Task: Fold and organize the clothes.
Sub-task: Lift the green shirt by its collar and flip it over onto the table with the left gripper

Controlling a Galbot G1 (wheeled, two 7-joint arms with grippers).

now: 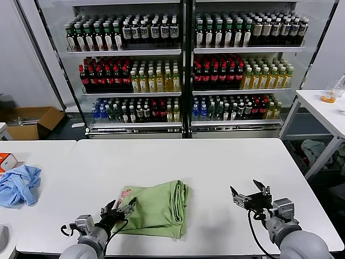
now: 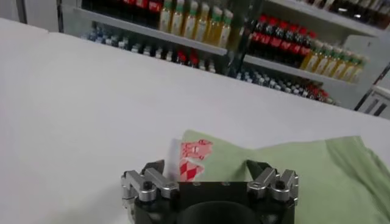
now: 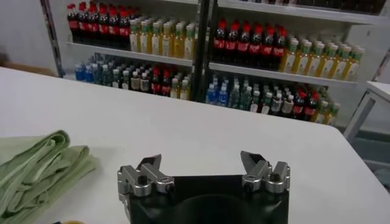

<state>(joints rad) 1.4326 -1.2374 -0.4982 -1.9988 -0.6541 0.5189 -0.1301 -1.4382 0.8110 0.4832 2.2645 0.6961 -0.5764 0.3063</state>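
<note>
Left gripper (image 1: 119,208) nearest the lens, fingers apart, hovering at the far-left corner of the shirt (image 1: 159,208), holding nothing. Right gripper (image 1: 249,193) well to the right of the shirt over bare desk (image 1: 215,162), fingers likewise apart and empty. Shirt already folded to a compact rectangle near the front edge of the desk, layered edges stacked along its right side. Pale green cotton, soft, matte, lightly creased; red-and-white print (image 2: 194,159) peeking out at the corner nearest the left gripper. Judged: fold largely done, tidying left. Advisable to pinch all layers at that corner together, low and shallow, to avoid peeling only the top ply. Crumpled light blue cloth (image 1: 19,184) far left of the shirt, untouched.
</note>
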